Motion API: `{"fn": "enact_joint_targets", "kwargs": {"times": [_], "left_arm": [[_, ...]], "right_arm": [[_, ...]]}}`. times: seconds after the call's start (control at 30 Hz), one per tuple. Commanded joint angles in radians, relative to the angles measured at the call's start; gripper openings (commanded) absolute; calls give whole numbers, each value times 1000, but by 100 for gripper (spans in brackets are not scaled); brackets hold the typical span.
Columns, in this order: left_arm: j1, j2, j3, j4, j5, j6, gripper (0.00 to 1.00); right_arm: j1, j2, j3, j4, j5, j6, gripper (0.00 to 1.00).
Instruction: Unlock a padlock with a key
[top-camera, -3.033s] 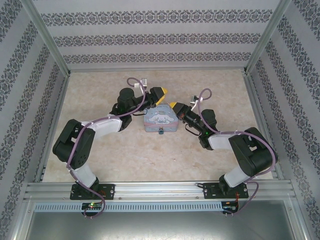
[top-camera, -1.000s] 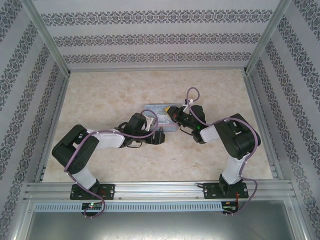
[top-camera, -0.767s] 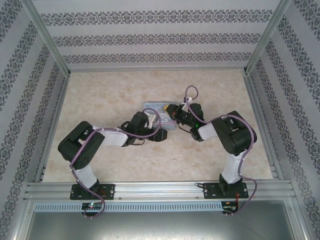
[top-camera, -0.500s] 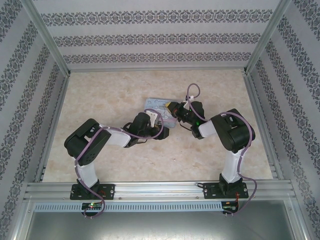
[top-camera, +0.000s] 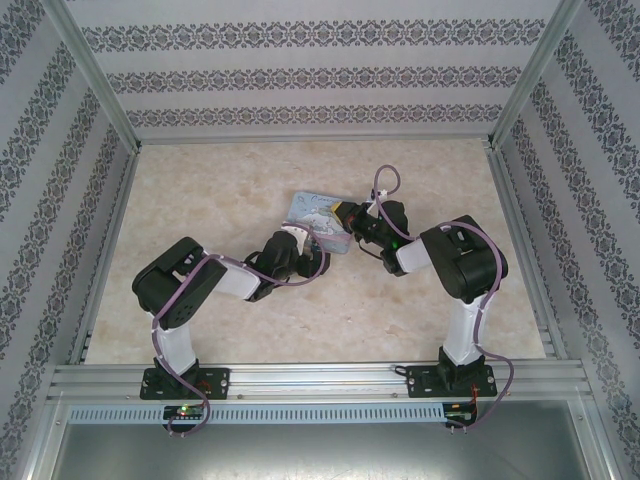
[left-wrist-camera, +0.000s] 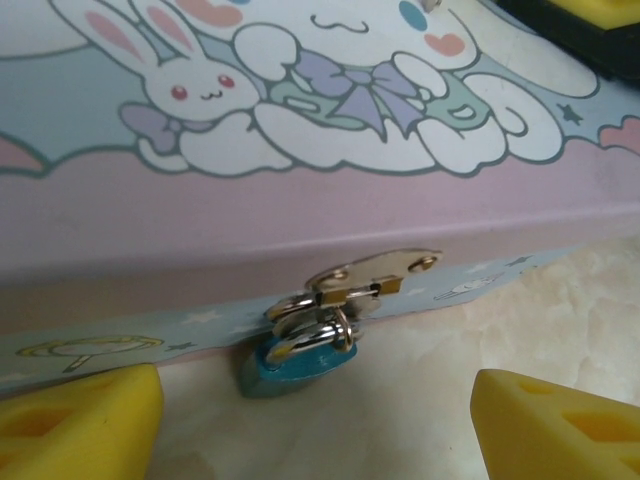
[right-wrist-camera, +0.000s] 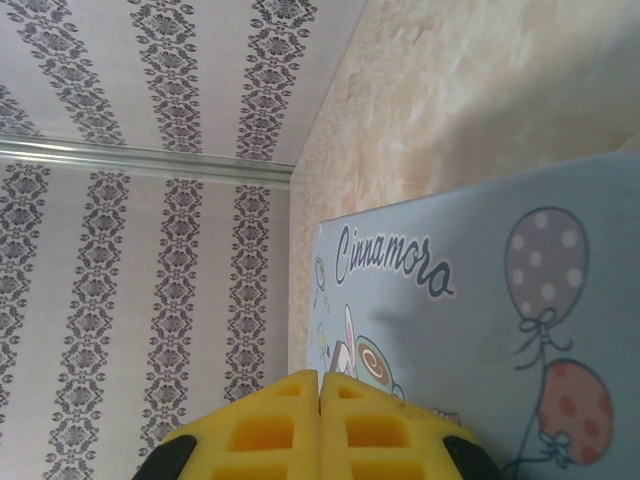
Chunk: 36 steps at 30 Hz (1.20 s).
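Now, top external view: both arms reach in toward the tin box (top-camera: 316, 213), which lies near the middle of the marbled table (top-camera: 200, 180), turned at a slant

Left gripper (top-camera: 312, 262) sits low at the near side of the box. Right gripper (top-camera: 350, 214) is at the box's right end

Left wrist view:
- left gripper (left-wrist-camera: 320, 425) released, yellow fingers (left-wrist-camera: 80, 420) spread wide, one at each lower corner of the view
- padlock (left-wrist-camera: 293, 357) hangs from the hasp (left-wrist-camera: 372, 276) on the front wall of the tin box (left-wrist-camera: 300, 210), in line with the gap between the fingers but apart from both
- padlock body is bluish and tiny, resting at the table surface just below the box's front edge; its silvery shackle (left-wrist-camera: 318, 330) passes through the hasp
- lid shows a white rabbit and a long-eared white character with a purple bow

Right wrist view:
- right gripper (right-wrist-camera: 320, 420) clenched, its yellow fingertips (right-wrist-camera: 270, 430) pressed flat together
- whether anything thin sits between them, cannot tell
- fingertips hover over the pale blue tin box (right-wrist-camera: 470, 300), by the lettering "Cinnamoro" and two dotted balloons
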Motion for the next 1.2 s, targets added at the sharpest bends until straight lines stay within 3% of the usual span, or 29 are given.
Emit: {"fn": "enact_joint_targets", "kwargs": {"times": [0.0,0.4,0.7,1.17], "left_arm": [[7,64,29,-21,16,7,81],[10,109,130,23,310,-80,81],[18,112,119,106,361,-173,81],[38,123,30,391,362,-410,79]], "right_arm": [[-4,16,14,26,-12,-4,0],[-6,41,2,35,-4,-10,0],[-15,59,-1,53,-7,-4,0],[-21,57,-5,53,-10,-2,0]]}}
